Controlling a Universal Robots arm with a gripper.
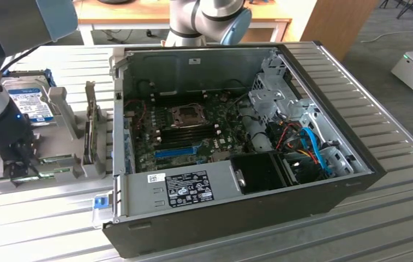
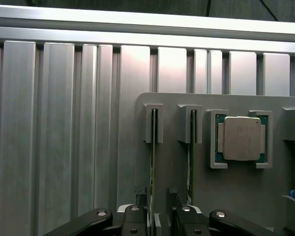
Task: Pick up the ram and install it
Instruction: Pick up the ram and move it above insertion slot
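Spread jaws straddle the thin green ram stick (image 2: 153,147), standing on edge in the grey plastic holder (image 2: 231,196).

Open PC case (image 1: 337,197) on slatted table (image 1: 388,232), w/ HDD (image 1: 30,102) & CPU (image 2: 241,138) in grey holder (image 2: 236,196) alongside.

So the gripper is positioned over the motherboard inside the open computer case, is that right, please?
Not quite: the exterior view shows the gripper over the grey holder beside the open computer case, not over the motherboard.
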